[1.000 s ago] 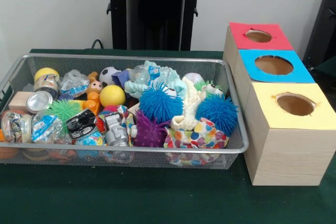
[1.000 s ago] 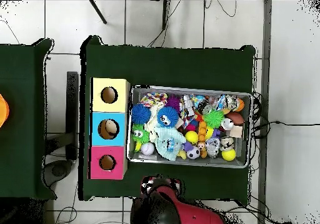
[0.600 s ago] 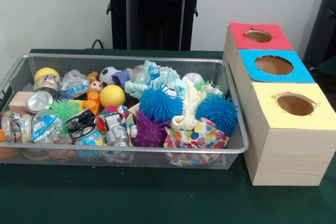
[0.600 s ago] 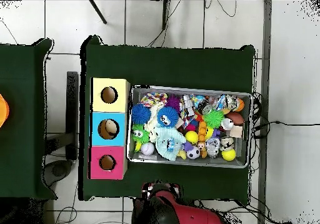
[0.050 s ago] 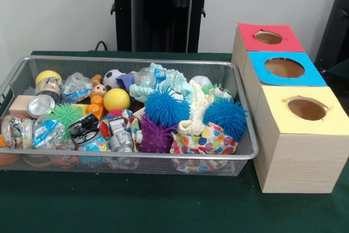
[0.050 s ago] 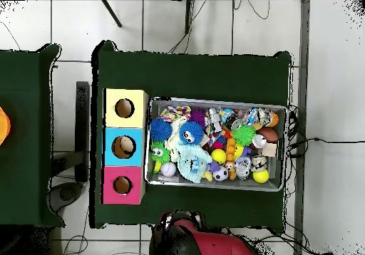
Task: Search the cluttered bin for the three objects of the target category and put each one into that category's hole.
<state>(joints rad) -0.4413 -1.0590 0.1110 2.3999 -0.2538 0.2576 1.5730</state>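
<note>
Only the arm (image 6: 207, 245) is shifting a little at 6 o'clock in the overhead view; nothing in the bin (image 5: 131, 155) is moving compared with a second ago. Its pincer is hiding somewhere in the dark lump at the arm's tip, so I cannot tell if it is wide or narrow. Nothing is being held over the bin. The toys to find are all sitting in the bin, and the pictures are not saying which kind is wanted. In the front view the red hole (image 5: 269, 37), blue hole (image 5: 284, 67) and yellow hole (image 5: 307, 108) are waiting at 3 o'clock from the bin. Trouble may be coming, I think: the toys are lying so tightly packed that a grab could be pinching two at once or pushing one deeper. The two blue spiky balls (image 5: 166, 107) are looking soft and could be slipping out. Some toys are hiding under others, and the ones at 6 o'clock are showing only dimly through the mesh.
</note>
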